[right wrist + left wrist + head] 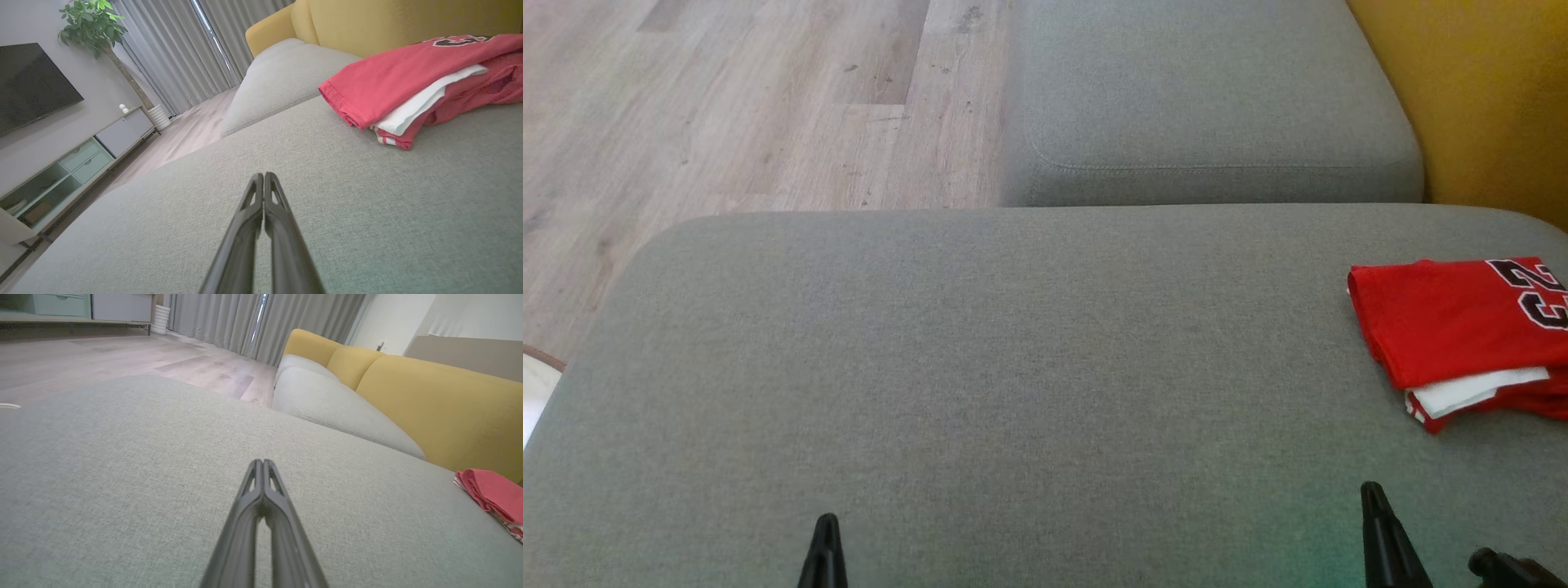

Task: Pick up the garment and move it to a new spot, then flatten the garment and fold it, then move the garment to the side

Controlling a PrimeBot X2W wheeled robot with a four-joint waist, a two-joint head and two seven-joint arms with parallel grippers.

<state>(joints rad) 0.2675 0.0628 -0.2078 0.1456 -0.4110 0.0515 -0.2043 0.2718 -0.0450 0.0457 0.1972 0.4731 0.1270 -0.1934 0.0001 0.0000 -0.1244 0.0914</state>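
Closest up, the left gripper (263, 461) is seen with its dark fingers pressed together, nothing caught between them. Same deal on the right gripper (264, 174): tips squeezed flat against each other, nothing held. Both are held low over the bare grey cushion (1013, 367). The garment (1445, 322), a red jersey with white trim, is laid folded at the cushion's far right, near the yellow backrest (1486, 98), well apart from the left gripper.

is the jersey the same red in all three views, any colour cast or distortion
head view: soft even light, garment saturated red, faint green cast on the cushion beside the right gripper; left wrist view: wide-angle bowing, garment paler pink; right wrist view: tilted, garment pinkish too, bright slit between curtains
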